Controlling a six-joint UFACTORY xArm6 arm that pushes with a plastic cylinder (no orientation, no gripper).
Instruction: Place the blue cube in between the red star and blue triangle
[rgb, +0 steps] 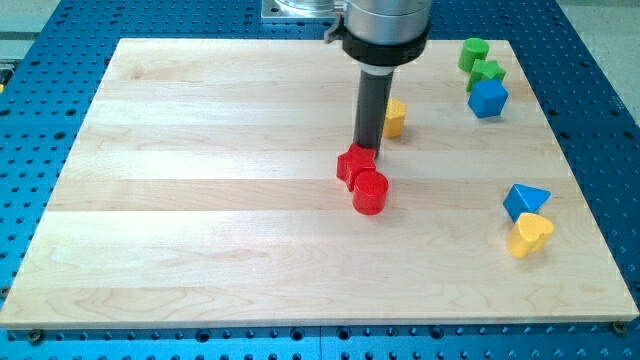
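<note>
The blue cube (488, 98) sits at the view's upper right, just below two green blocks. The red star (355, 165) lies near the board's middle, touching a red cylinder (370, 192) at its lower right. The blue triangle (525, 200) lies at the view's right, touching a yellow heart (529, 235) below it. My tip (366, 146) stands at the red star's upper edge, far to the left of the blue cube. The rod hides part of a yellow block (395, 117) behind it.
Two green blocks (474, 54) (486, 73) stand at the view's upper right, the lower one touching the blue cube. The wooden board (200, 200) rests on a blue perforated table. The arm's housing (385, 30) hangs over the board's top edge.
</note>
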